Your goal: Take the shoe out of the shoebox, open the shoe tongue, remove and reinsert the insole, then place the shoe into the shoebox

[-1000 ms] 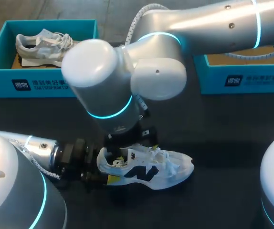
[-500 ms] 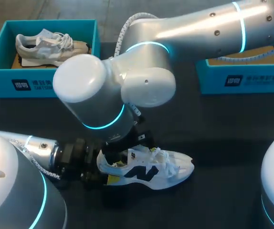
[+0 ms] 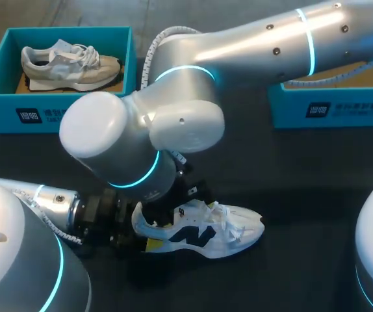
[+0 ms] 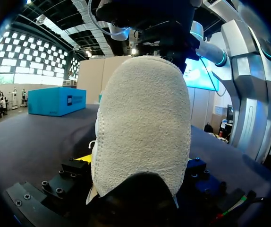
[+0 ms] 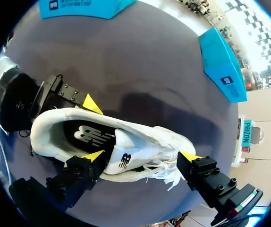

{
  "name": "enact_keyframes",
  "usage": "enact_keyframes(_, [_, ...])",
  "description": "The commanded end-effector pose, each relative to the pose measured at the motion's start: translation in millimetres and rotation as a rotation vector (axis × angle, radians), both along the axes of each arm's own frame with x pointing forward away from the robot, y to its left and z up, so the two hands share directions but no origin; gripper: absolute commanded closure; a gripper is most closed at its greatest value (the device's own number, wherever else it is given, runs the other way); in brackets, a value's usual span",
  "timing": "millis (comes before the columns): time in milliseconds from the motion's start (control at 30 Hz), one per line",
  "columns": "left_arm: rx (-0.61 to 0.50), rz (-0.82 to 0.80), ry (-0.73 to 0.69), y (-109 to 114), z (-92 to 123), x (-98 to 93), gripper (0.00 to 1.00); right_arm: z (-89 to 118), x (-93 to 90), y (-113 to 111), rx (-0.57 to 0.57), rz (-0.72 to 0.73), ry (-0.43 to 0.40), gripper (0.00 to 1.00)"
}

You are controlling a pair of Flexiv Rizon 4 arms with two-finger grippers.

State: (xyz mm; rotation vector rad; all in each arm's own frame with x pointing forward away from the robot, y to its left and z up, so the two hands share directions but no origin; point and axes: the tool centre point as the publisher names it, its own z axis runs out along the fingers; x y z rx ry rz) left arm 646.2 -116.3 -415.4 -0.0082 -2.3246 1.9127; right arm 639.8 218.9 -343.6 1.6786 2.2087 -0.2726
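**A:** Right wrist view first. The right gripper (image 5: 141, 156) has its fingers spread wide and grips nothing. It hangs over the shoe (image 5: 112, 142), one tip beside the collar and the other out by the laces.

**B:** Why park it there?

**A:** My reading is that it's lined up over the shoe's mouth to get at the tongue (image 5: 124, 158) or the dark insole (image 5: 90, 137). The insole lies flat inside. The tongue sits low over the throat, not yet pulled open as far as I can judge.

**B:** Left gripper?

**A:** The left gripper (image 4: 140, 163) is pinching the heel from both sides. One yellow fingertip (image 5: 90, 103) presses the far side, and its mate shows on the near side in the head view. The heel fills the left wrist view. It probably serves as an anchor, so the shoe won't skid or roll when the other arm tugs.

**B:** Where is the shoe?

**A:** It stands on its sole on the dark table (image 3: 303, 195), near edge, left of middle, toe pointing right. It is out of any box.

**B:** Further out?

**A:** The far-left shoebox (image 3: 4, 97) holds a grey shoe (image 3: 63, 62). The far-right shoebox (image 3: 342, 107), partly behind the right arm, shows bare cardboard floor, so it's likely where the shoe goes back. Both boxes are well apart from the shoe.
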Motion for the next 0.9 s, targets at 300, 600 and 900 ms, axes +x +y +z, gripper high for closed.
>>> enact_keyframes(300, [0.001,0.001,0.000,1.8,-0.3,-0.8,1.00,11.9,-3.7,-13.6,0.017,-0.321,-0.147,0.00])
enact_keyframes(600, [0.001,0.001,0.000,1.8,-0.3,-0.8,1.00,21.8,-1.8,-28.5,0.071,-0.337,-0.122,0.00])
enact_keyframes(900, [0.001,0.001,0.000,1.8,-0.3,-0.8,1.00,28.9,-1.1,-35.2,0.111,-0.338,-0.108,0.21])
